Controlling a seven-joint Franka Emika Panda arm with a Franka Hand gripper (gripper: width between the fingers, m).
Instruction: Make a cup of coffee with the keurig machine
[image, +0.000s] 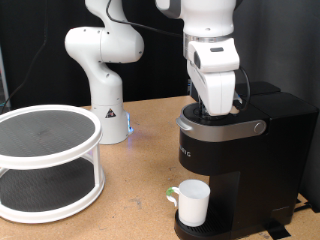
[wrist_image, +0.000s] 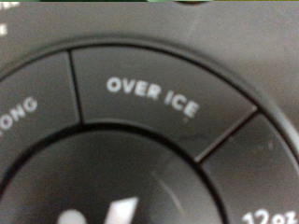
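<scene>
Keurig (image: 235, 150) directly under gripper (image: 217, 108), fingers at its top button panel (wrist_image: 149, 121); finger state unclear. Cup (image: 192, 203) on drip tray below. Buttons read "OVER ICE", "12oz", partial "ONG".

The bench (image: 140, 185) is a light brown wooden surface running across the exterior view. At its left stands a white two-tier round rack (image: 45, 160) with dark mesh shelves, its base near the front edge. Farther back, left of centre, the white arm base (image: 105, 115) sits on the bench, a small blue light showing at its foot. At the right stands the black keurig (image: 235, 165), well apart from the rack. A bare stretch of wood lies between rack and keurig.
</scene>
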